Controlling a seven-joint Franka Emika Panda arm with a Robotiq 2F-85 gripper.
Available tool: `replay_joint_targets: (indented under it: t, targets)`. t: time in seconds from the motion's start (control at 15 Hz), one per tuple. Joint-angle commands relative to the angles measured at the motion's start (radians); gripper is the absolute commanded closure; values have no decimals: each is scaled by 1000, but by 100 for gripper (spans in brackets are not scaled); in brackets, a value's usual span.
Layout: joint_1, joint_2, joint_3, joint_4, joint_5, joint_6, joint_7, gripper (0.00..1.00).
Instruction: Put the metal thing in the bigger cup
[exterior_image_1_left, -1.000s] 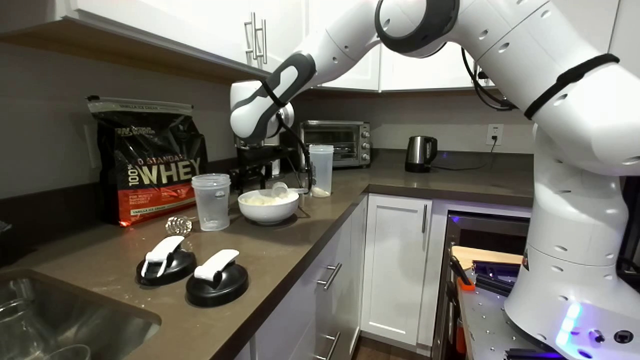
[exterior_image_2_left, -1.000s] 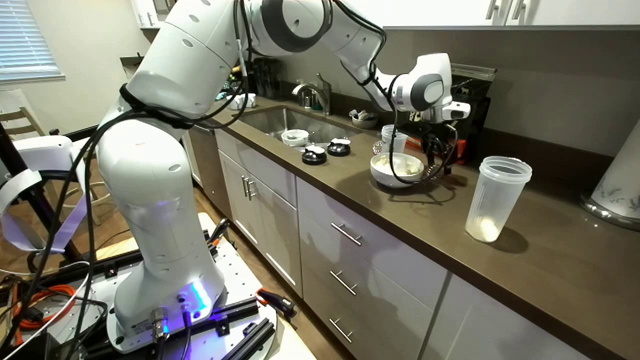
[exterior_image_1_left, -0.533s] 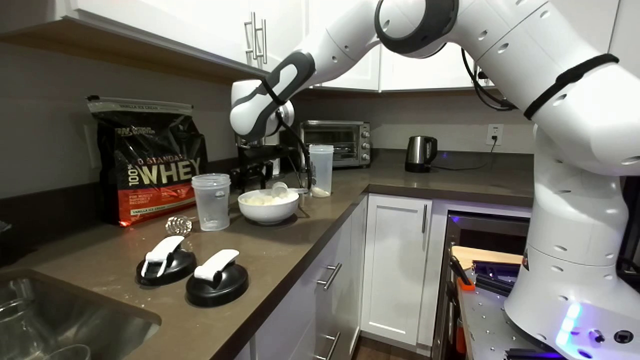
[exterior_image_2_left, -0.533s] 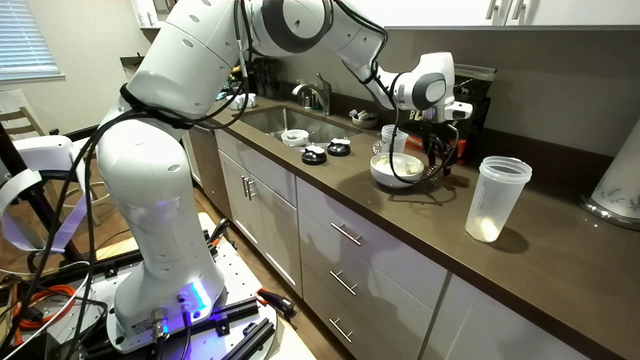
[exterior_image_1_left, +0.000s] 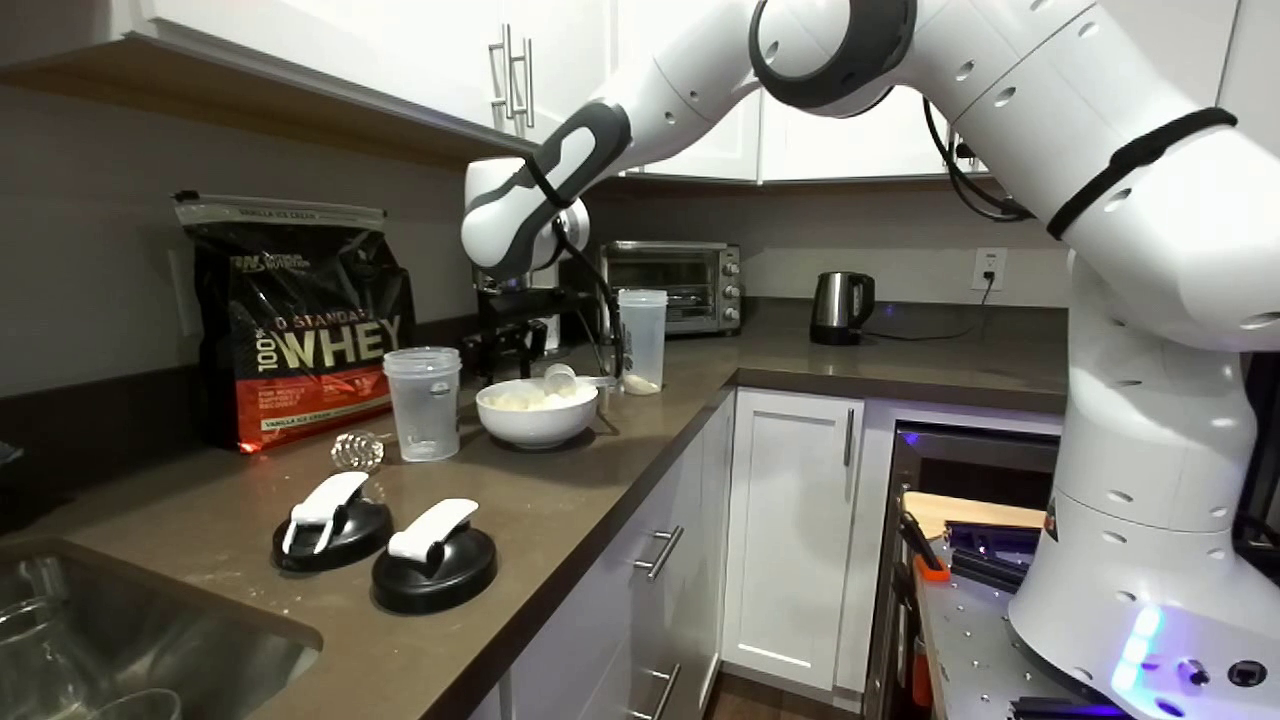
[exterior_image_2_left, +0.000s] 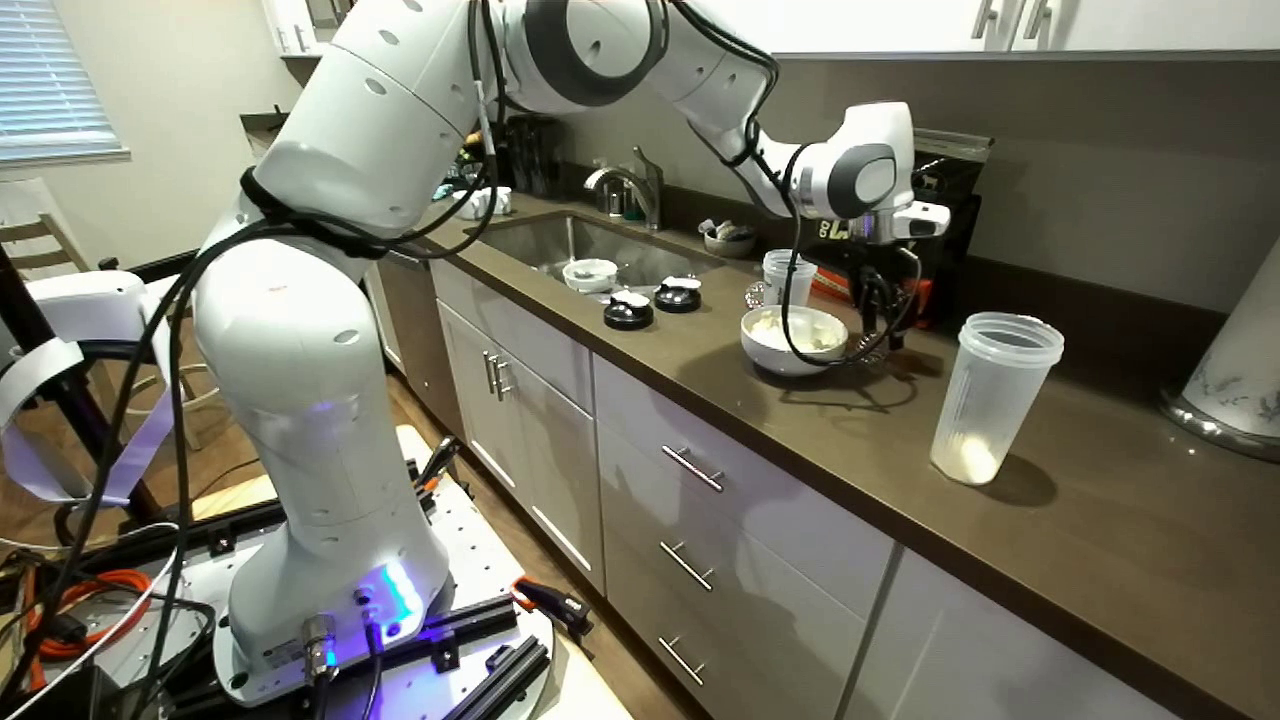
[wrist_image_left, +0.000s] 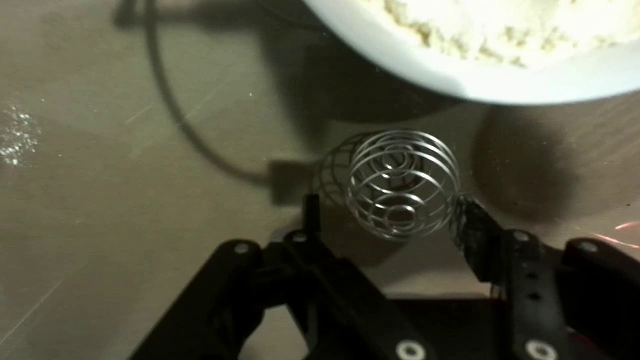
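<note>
We have the gripper (wrist_image_left: 390, 215) pointing down with its fingers spread wider than the wire ball (wrist_image_left: 404, 185), holding nothing. That ball, as we read the task, is the metal thing, and it lies straight ahead of the fingertips: in the wrist view its near half sits between them and its far half reaches past. It is off centre; we see a plain gap to one finger (wrist_image_left: 311, 215), while the opposite finger (wrist_image_left: 472, 230) comes right up to the wire, though we cannot tell whether they touch. Its small end rings line up along the reach of the fingers, so we judge the coil axis to run across the closing direction, giving the jaws its round flank. The uneven gap is what the grasp turns on: closing from here would probably nudge or roll the springy ball sideways before it is pinched. Just beyond the ball is the white bowl (wrist_image_left: 440, 72), near enough to call for care. The bigger cup (exterior_image_2_left: 998, 398) stands upright on the gripper's side away from the bowl, so after a lift we would expect to carry that way
</note>
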Motion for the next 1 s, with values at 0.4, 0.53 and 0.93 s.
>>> replay_joint_targets:
  t: [0.4, 0.53, 0.93]
  targets:
    - [-22, 19, 16, 52, 28, -42, -17, 43]
    - [-22, 20, 17, 57, 28, -45, -18, 45]
    - [-24, 11, 18, 56, 29, -52, -18, 48]
